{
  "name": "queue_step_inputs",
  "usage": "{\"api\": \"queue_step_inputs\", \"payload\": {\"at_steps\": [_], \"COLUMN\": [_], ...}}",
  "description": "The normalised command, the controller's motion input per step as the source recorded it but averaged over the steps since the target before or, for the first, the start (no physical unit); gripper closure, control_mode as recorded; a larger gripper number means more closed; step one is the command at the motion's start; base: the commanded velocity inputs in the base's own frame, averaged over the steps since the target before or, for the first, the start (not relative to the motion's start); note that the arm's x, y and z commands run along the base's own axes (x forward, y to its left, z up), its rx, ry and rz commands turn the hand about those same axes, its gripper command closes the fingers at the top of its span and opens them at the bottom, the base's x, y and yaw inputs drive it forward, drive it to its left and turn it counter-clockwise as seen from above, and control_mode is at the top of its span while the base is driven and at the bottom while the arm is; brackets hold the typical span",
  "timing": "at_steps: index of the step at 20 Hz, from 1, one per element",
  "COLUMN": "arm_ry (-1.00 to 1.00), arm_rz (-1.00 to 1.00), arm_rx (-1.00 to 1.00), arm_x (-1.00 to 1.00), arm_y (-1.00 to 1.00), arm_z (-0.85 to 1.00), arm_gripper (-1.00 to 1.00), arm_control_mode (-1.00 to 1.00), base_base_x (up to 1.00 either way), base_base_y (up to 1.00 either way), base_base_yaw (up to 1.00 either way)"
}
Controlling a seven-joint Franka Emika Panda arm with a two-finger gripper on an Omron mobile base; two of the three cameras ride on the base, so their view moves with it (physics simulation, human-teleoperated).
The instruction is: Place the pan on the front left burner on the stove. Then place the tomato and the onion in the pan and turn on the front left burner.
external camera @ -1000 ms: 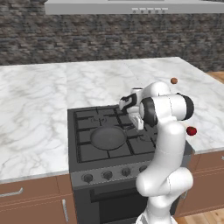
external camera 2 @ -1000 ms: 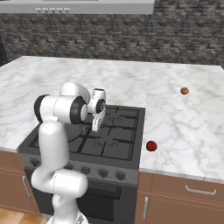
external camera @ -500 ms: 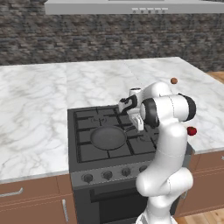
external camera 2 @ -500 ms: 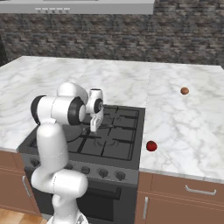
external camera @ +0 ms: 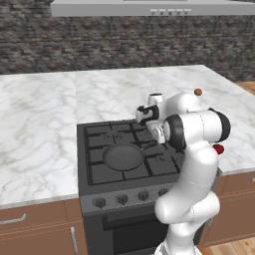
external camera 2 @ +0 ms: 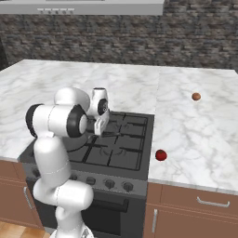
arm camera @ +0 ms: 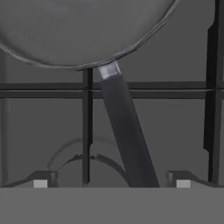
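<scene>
The dark grey pan rests on the front left burner of the stove. Its round rim and straight handle show in the hand view. My gripper is open just above the handle's end, with one fingertip on each side and neither touching it. The red tomato lies on the counter right of the stove. The brown onion sits further back on the same counter; it also shows in the left base view as the onion.
Marble counter runs on both sides of the stove and behind it. A row of knobs lines the stove's front. A range hood hangs above, against the stone wall.
The jaws have spread wide and let go of the pan handle. The pan stays on the front left burner; tomato and onion have not moved.
</scene>
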Motion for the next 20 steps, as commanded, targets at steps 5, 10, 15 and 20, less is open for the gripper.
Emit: {"api": "queue_step_inputs", "payload": {"at_steps": [5,10,15,20], "arm_ry": [0.0,0.0,0.02,0.06], "arm_rz": [0.0,-0.08,-0.24,-0.37], "arm_rx": [0.0,0.0,0.0,0.0], "arm_x": [-0.17,-0.34,-0.22,-0.17], "arm_y": [0.0,-0.13,-0.31,-0.37], "arm_z": [0.42,0.28,0.26,0.21], "arm_gripper": [-1.0,-1.0,-1.0,-1.0], "arm_control_mode": [-1.0,-1.0,-1.0,-1.0], "base_base_x": [0.0,0.0,0.0,0.0], "base_base_y": [0.0,0.0,0.0,0.0], "base_base_yaw": [0.0,0.0,0.0,0.0]}}
